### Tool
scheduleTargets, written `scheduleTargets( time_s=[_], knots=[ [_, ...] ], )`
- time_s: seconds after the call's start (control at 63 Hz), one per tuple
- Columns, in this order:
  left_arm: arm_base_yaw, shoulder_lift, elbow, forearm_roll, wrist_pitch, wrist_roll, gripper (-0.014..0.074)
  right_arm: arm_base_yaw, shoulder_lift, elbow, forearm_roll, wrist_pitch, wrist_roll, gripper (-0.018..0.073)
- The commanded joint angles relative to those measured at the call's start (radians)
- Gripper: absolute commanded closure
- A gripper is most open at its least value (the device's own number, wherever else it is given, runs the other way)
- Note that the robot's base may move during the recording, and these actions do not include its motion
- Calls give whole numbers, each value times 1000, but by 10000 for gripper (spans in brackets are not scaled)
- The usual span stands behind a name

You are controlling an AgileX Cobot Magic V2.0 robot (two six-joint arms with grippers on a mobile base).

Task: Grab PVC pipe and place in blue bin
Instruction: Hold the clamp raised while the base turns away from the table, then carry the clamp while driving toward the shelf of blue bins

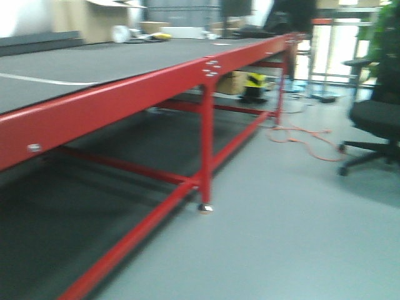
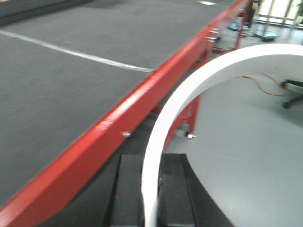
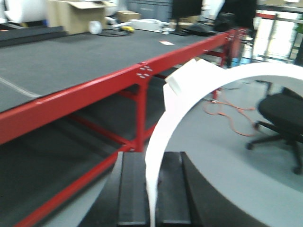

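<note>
In the left wrist view, my left gripper [image 2: 151,161] is shut on nothing; a white arc-shaped cable is in front of the camera. The cable rises in front of the black fingers [image 2: 130,189] and curves to the right. In the right wrist view, my right gripper [image 3: 152,158] is shut on nothing; a white arc-shaped cable [image 3: 189,92] with a flat tab [image 3: 177,82] on its upper left is in front of the camera. I cannot tell whether the two views show the same cable. Both grippers are beside the red table edge, above the floor. The blue bin is out of view. Neither gripper shows in the front view.
A long red-framed table [image 1: 125,94] with a dark grey top runs along the left, with a red leg [image 1: 206,150] and low crossbars. A black office chair [image 1: 378,119] stands at the right. An orange cable [image 1: 306,140] lies on the grey floor. Boxes and clutter sit at the table's far end.
</note>
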Motion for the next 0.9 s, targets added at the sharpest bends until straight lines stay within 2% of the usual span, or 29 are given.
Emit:
scheduleTargets(
  time_s=[0.0, 0.888],
  knots=[
    [3, -6, 2, -6, -22, -10, 707, -2, -3, 3, -1, -26, -4, 727],
    [3, -6, 2, -6, -22, -10, 707, -2, -3, 3, -1, -26, -4, 727]
  ],
)
